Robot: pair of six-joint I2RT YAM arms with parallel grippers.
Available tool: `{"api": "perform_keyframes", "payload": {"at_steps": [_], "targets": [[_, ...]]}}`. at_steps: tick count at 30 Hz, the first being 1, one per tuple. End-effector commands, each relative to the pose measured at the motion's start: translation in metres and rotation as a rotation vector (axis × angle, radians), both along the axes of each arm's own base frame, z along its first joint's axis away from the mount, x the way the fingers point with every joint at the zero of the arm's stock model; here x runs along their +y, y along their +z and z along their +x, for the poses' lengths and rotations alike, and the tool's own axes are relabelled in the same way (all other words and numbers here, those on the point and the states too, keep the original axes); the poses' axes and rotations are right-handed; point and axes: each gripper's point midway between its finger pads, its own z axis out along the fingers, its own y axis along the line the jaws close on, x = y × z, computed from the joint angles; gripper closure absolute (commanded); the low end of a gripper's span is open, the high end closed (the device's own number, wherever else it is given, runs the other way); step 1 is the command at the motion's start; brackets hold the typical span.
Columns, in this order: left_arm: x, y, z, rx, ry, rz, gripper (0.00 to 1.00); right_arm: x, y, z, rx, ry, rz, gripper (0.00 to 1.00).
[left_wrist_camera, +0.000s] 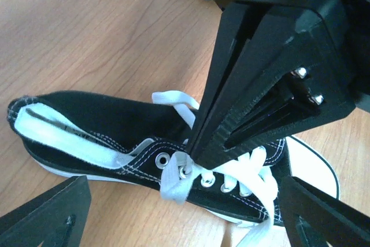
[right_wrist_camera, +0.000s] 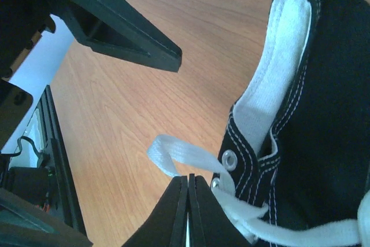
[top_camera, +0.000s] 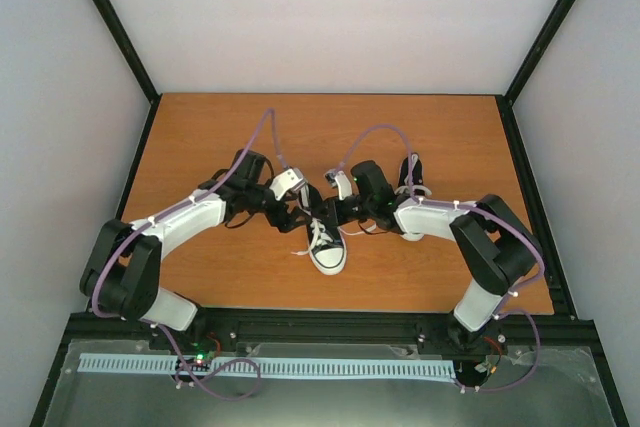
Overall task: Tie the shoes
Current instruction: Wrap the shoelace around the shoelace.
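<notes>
One black sneaker (top_camera: 327, 243) with a white toe cap lies mid-table, toe toward the arms. It also shows in the left wrist view (left_wrist_camera: 98, 120) and in the right wrist view (right_wrist_camera: 329, 85). My right gripper (right_wrist_camera: 188, 180) is shut on a loop of white lace (right_wrist_camera: 179, 151) beside the top eyelets; in the left wrist view its tip (left_wrist_camera: 193, 151) is pressed at the eyelets. My left gripper (left_wrist_camera: 185, 186) is open, its fingers (left_wrist_camera: 46, 212) spread wide on either side of the shoe's lacing. The second sneaker (top_camera: 412, 182) stands behind the right arm, partly hidden.
The wooden table (top_camera: 200, 137) is bounded by black frame posts and white walls. Both arms (top_camera: 180, 222) meet over the centre shoe, with purple cables looping above. A loose lace end (left_wrist_camera: 260, 224) trails off the shoe to the left.
</notes>
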Motion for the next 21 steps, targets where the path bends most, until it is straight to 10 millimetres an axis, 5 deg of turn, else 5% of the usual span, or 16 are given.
{"api": "perform_keyframes", "payload": {"at_steps": [1, 7, 12, 17, 21], "targets": [[-0.006, 0.004, -0.003, -0.018, -0.065, -0.045, 0.06, 0.014, 0.023, 0.017, -0.098, -0.007, 0.075, 0.97], [0.009, 0.007, 0.03, 0.048, 0.258, -0.046, 0.13, 0.014, 0.034, 0.021, -0.123, -0.04, 0.118, 0.97], [-0.004, 0.03, 0.003, 0.062, 0.314, -0.232, 0.12, 0.009, 0.025, 0.015, -0.101, -0.036, 0.094, 0.97], [0.009, -0.002, 0.01, 0.005, 0.4, -0.2, 0.1, 0.011, 0.035, 0.013, -0.11, -0.011, 0.114, 0.97], [-0.003, -0.003, -0.003, -0.046, 0.284, -0.289, 0.07, 0.015, 0.037, 0.012, -0.097, 0.012, 0.121, 0.97]]}}
